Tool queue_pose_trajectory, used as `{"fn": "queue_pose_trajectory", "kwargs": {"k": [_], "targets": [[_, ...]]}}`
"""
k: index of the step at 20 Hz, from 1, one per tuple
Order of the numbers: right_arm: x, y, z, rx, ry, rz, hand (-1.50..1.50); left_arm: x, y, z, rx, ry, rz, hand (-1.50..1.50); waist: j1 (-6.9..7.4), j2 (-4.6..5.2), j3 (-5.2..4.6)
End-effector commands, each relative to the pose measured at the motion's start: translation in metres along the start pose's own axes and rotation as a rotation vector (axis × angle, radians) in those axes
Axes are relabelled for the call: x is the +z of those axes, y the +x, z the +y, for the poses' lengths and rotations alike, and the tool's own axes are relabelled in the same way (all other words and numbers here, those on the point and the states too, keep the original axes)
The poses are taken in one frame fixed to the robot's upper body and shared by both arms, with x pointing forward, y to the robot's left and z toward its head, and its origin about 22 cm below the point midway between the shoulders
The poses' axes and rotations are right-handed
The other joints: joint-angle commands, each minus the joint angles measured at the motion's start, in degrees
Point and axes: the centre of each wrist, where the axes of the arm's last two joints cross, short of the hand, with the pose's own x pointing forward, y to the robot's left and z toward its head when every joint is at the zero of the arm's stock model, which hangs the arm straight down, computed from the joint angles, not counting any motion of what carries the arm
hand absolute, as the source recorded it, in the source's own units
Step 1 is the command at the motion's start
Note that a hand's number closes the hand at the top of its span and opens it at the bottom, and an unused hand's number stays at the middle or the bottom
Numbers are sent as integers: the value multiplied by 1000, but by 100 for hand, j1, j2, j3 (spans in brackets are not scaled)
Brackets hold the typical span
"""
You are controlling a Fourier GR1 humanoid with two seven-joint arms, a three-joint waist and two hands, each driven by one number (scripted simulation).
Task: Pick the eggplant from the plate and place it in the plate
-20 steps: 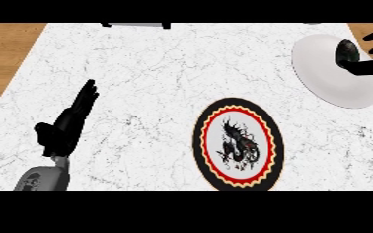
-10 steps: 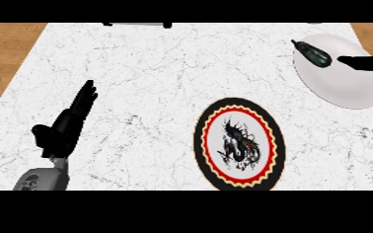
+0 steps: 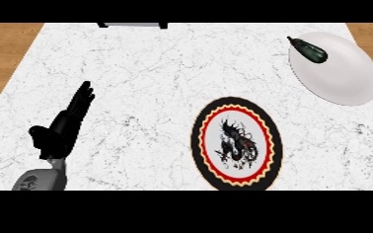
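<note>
A dark eggplant (image 3: 309, 50) lies on the upper left part of the plain white plate (image 3: 339, 74) at the far right of the marble counter. Nearer and more central is a second plate (image 3: 237, 143) with a black rim, a red and yellow ring and a black dragon drawing; nothing lies on it. My left hand (image 3: 62, 126) rests at the lower left with its fingers straight, pointing up, far from both plates. My right hand does not show anywhere in the head view.
The marble counter (image 3: 160, 79) has wooden strips along its left and upper right borders. A dark-framed object (image 3: 132, 24) sits at the counter's far edge, upper left of centre.
My right hand, which was over the white plate by the eggplant, has drawn away to the right and left the view. The eggplant now lies uncovered on the white plate.
</note>
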Motion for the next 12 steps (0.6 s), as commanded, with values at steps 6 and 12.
{"fn": "queue_pose_trajectory", "kwargs": {"k": [6,12], "targets": [[30,-47,-113,-79,43,-46,-150,-1,3,8,-6,3,7,0,-51,-8,10],[48,-61,-152,-29,109,-81,-150,2,3,-13,5,-15,-5,0,-18,-15,18]]}}
